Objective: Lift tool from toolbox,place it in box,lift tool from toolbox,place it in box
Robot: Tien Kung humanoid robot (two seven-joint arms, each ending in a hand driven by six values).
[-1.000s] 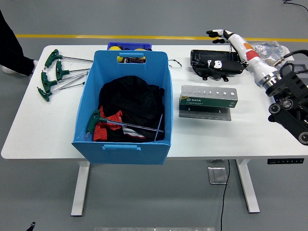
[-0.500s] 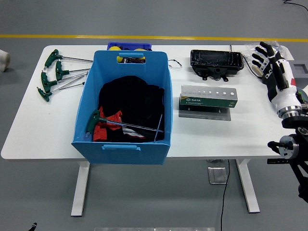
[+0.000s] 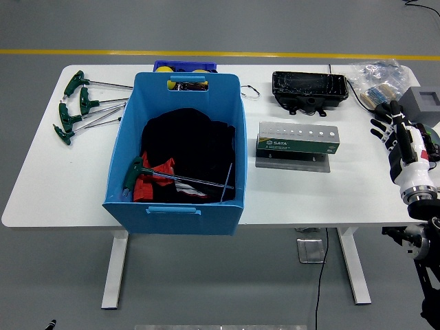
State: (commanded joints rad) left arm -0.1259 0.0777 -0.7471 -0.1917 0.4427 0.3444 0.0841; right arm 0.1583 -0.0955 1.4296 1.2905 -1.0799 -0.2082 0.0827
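Your white flat table [image 3: 62, 199] carried a blue moulded plastic box [image 3: 177, 157] with cut-out handles, near centre-left. Inside it lay crumpled black and red cloth [image 3: 180, 148] with one green-handled steel T-wrench [image 3: 165, 177] resting on top, shaft pointing right. More green-handled T-wrenches [image 3: 81, 106] lay loose on the table just left of the box, well apart from your hand. A grey metal tool stand with a green label [image 3: 298, 139] sat right of the box, round holes along its top. A glossy black plastic tray [image 3: 309, 89] sat far of it. A clear crinkled plastic bag [image 3: 375, 75] lay at the far right corner.

Your right hand [image 3: 399, 137], black-fingered with a white wrist, was at the table's right edge, fingers loosely spread, holding nothing.

Half a second before, that hand was further out, beside the black tray's right end; you had pulled it nearer. A second before, it reached over the tray. The box, wrenches and stand had not moved.
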